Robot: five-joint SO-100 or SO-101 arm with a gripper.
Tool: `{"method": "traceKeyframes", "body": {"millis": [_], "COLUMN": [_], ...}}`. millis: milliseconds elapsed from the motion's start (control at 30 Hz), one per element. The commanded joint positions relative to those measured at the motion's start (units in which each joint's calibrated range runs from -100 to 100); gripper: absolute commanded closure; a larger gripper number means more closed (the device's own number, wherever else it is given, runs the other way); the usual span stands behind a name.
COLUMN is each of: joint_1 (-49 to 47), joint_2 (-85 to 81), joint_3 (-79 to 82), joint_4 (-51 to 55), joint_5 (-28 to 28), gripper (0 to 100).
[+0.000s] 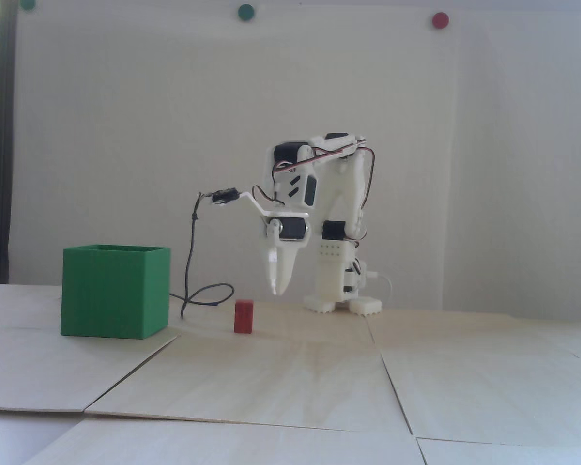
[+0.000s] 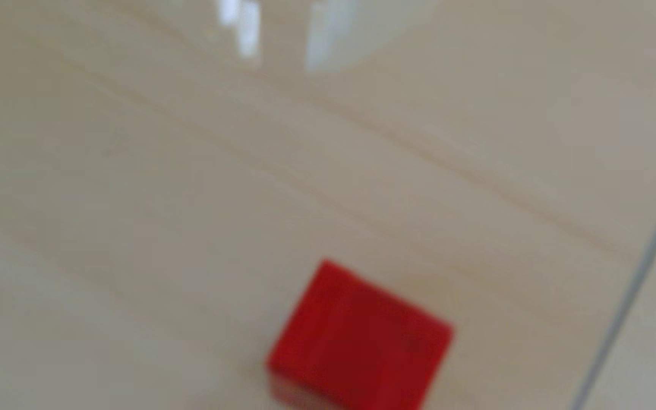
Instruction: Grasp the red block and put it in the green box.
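- In the fixed view the white claw [image 1: 275, 290] points down, its tips hanging in the air above the desk [image 1: 290, 378].
- Its two fingers run together almost to a single point in the fixed view; in the blurred wrist view two pale tips show at the top edge with a gap between them, so I cannot tell how far it is open, if at all. Nothing is between the fingers.
- The red block [image 1: 243, 316] stands upright on the desk, below the claw tips and a little to their left in the fixed view, and apart from them.
- In the wrist view the red block [image 2: 358, 339] lies low in the picture, well away from the pale claw tips at the top.
- The green box [image 1: 114, 293] stands on the desk further left of the claw than the block, open at the top, and clear of the block.
- A dark cable [image 1: 193, 271] hangs from the bracket above the claw and loops on the desk between the box and the block.
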Motion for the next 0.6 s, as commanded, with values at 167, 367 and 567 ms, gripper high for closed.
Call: {"method": "traceKeyframes", "body": {"millis": [167,367,567], "joint_1": [6.3,7.3,7.3], "joint_2": [-0.3,1.9,1.9], "joint_3": [-3.5,-4.1,-4.2], "joint_4": [0.9,0.8,-3.3], "joint_5": [-0.4,-0.5,-0.1], "gripper": [98,98,98]}}
